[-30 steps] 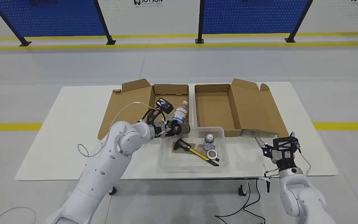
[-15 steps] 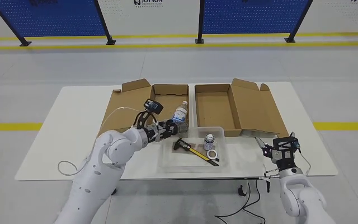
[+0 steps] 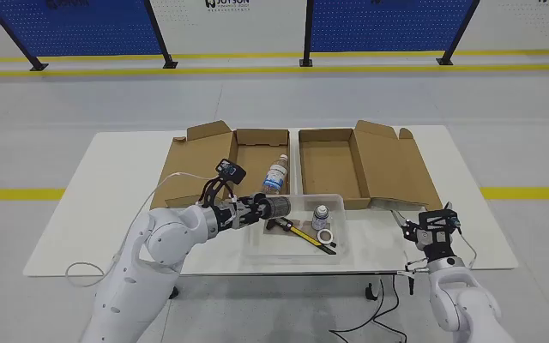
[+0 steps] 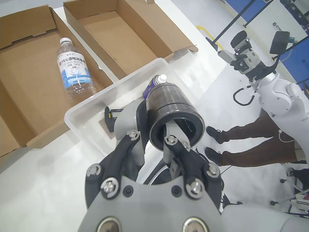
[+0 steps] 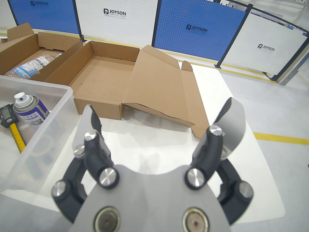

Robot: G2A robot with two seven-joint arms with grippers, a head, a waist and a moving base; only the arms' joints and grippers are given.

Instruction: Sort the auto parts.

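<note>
Swinging round since a second ago, the left arm has carried its load away from the bottle and over to the clear bin. The left gripper (image 4: 154, 124) is squeezed tight on a metal tube (image 4: 173, 112). One finger pokes inside the hole and the other presses on the outside wall. The metal tube is dark, shiny, round and hollow, with a thin groove around it. It is held on its side, up in the air over the left end of the clear bin (image 3: 336, 201).

The clear bin is see-through plastic with rounded corners. In it stands a small spray can (image 5: 29, 108) with a white cap. A measuring tool (image 3: 298, 232) with a yellow strip lies flat beside the can, and a little roll of tape (image 3: 326, 237) lies near both.

Behind the bin sit two brown cardboard boxes with their flaps folded out. The left box (image 3: 197, 171) holds a clear plastic bottle (image 4: 73, 73) lying down. The right box (image 3: 330, 167) sits just beside it.

The right gripper (image 5: 160, 112) is at the near right corner of the white table (image 3: 103, 197), with its fingers spread wide and holding nothing.
</note>
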